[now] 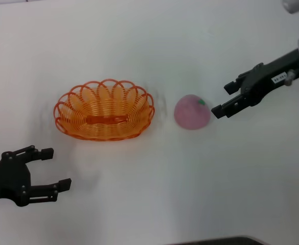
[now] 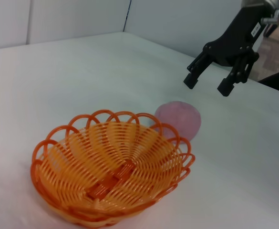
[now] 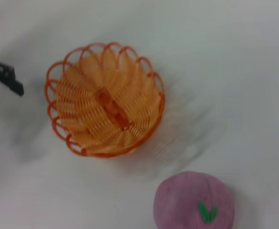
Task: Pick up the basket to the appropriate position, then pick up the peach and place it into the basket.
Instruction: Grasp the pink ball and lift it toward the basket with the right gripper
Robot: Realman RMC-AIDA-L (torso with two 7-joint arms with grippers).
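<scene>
The orange wire basket (image 1: 104, 109) (image 2: 111, 167) (image 3: 104, 111) rests empty on the white table, left of centre. Just to its right lies the pink peach (image 1: 192, 112) (image 2: 179, 119) (image 3: 194, 201), with a green leaf mark on top. My right gripper (image 1: 223, 100) (image 2: 208, 84) hovers open just right of the peach, a small gap away, its fingers pointing toward it. My left gripper (image 1: 55, 167) is open near the front left of the table, in front of the basket and apart from it; one of its fingertips (image 3: 13, 85) shows in the right wrist view.
The white table (image 1: 149, 46) carries only the basket and the peach. A dark edge (image 1: 226, 241) runs along the table's front. Grey wall panels (image 2: 72, 19) stand behind the table in the left wrist view.
</scene>
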